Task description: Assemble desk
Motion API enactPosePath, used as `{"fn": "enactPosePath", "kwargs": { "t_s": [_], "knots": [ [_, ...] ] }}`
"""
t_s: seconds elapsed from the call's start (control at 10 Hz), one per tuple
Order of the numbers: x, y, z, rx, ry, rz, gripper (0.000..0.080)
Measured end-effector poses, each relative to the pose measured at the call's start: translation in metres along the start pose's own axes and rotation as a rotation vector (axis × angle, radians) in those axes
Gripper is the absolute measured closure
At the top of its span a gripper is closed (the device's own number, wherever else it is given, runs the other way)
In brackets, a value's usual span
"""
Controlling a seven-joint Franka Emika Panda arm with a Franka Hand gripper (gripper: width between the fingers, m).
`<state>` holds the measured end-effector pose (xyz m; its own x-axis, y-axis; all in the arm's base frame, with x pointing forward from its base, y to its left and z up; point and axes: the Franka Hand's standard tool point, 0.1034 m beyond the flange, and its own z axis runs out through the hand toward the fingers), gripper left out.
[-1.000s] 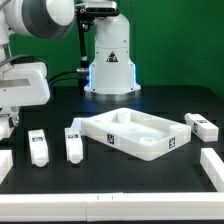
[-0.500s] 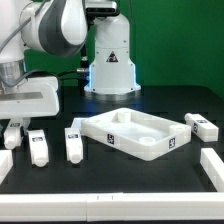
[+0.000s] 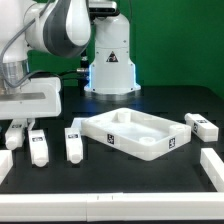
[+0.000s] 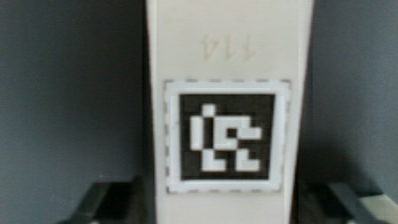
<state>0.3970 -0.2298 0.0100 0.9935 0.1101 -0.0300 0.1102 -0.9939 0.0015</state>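
So the leg (image 4: 222,60) fills the wrist view lengthwise, tag (image 4: 226,130) facing the camera, and it sits right between the two dark fingers (image 4: 103,200), one on each side. Can't tell whether they're actually squeezing it or just straddling it. In the exterior view the gripper (image 3: 17,133) hangs low over the black table (image 3: 110,180) at that view's far left. Two more legs (image 3: 38,147) (image 3: 74,142) lie just beside it, then the desk top (image 3: 130,133) in the middle, and another leg (image 3: 203,125) beyond it.

Leg blocks (image 3: 38,147), perhaps three, lie at the exterior view's left.
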Motion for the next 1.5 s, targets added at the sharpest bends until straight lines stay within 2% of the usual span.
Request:
{"fn": "enactPosePath", "kwargs": {
  "t_s": [0.1, 0.2, 0.3, 0.4, 0.5, 0.6, 0.7, 0.8, 0.9, 1.2, 1.4, 1.5],
  "knots": [
    [0.0, -0.001, -0.006, 0.016, -0.005, 0.003, 0.0513],
    [0.003, -0.003, -0.018, 0.037, -0.006, 0.006, 0.0168],
    [0.012, -0.01, -0.04, 0.07, -0.011, 0.021, 0.0168],
    [0.026, -0.023, -0.062, 0.075, -0.002, 0.049, 0.0151],
    [0.037, -0.039, -0.073, 0.063, 0.006, 0.059, 0.0151],
    [0.041, -0.06, -0.07, 0.059, -0.007, 0.095, 0.0151],
    [0.052, -0.08, -0.069, 0.037, -0.001, 0.112, 0.015],
    [0.057, -0.089, -0.062, 0.015, 0.015, 0.089, 0.015],
    [0.055, -0.086, -0.062, 0.024, 0.011, 0.087, 0.015],
    [0.054, -0.09, -0.062, 0.025, 0.009, 0.117, 0.015],
    [0.036, -0.124, -0.06, 0.036, -0.015, 0.282, 0.015],
    [0.035, -0.142, -0.058, 0.037, -0.031, 0.359, 0.015]
  ]
}}
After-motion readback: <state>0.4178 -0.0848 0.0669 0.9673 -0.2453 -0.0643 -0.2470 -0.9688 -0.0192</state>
